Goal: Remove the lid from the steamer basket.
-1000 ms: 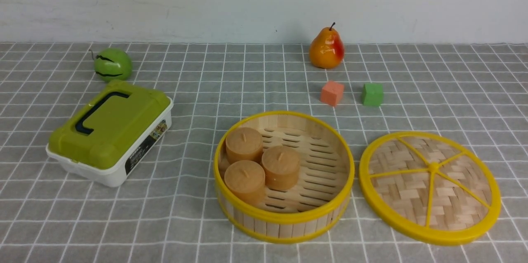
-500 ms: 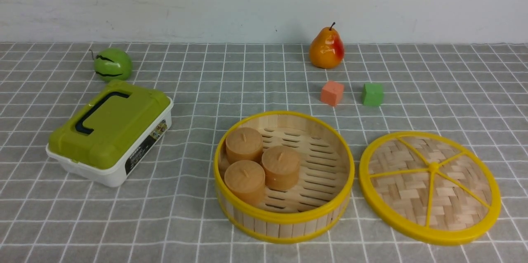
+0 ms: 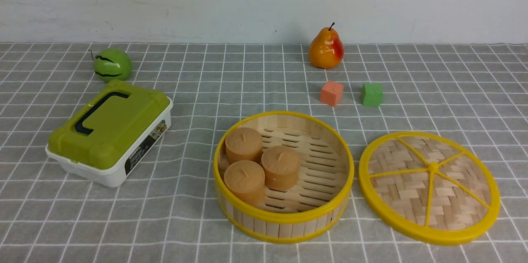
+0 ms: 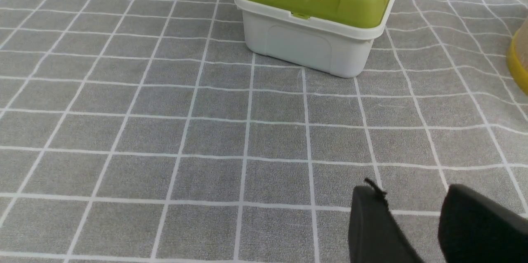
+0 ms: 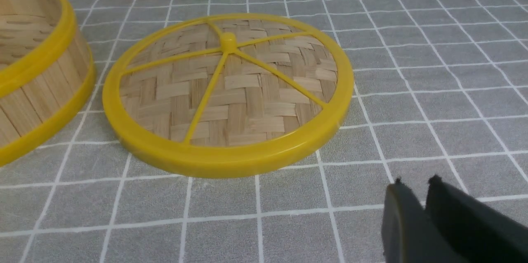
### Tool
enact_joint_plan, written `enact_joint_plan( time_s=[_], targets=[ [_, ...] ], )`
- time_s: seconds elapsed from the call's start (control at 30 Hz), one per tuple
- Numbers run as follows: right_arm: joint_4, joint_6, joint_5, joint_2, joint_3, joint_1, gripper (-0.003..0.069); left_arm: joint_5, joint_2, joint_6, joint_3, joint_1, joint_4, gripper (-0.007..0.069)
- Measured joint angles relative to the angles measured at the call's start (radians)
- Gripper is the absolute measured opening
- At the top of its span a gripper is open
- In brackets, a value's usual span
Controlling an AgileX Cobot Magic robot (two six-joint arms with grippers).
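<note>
The steamer basket point(image 3: 284, 219) stands uncovered near the table's front, with three tan cylinders point(image 3: 262, 167) inside on its left half. The lid point(image 3: 406, 190) lies flat on the cloth just right of it, apart from the basket, knob up. In the right wrist view the lid point(image 5: 247, 98) is a short way ahead of my right gripper point(image 5: 416, 180), whose jaws stand only slightly apart with nothing between them. My left gripper point(image 4: 412, 190) is open and empty over bare cloth. Neither gripper shows in the front view.
A white box with an olive-green lid point(image 3: 109, 131) sits at the left, a green round fruit point(image 3: 112, 64) behind it. A pear point(image 3: 326, 49), an orange cube point(image 3: 331, 93) and a green cube point(image 3: 372, 94) stand behind the basket.
</note>
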Motion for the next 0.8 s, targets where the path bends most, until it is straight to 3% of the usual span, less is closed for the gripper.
enact_joint_plan(
  time_s=[0.8],
  targets=[
    [-0.001,0.000,0.000,0.000,0.000,0.000,0.0080,0.000,0.000,0.000,0.000,0.000,0.000,0.0239]
  ],
)
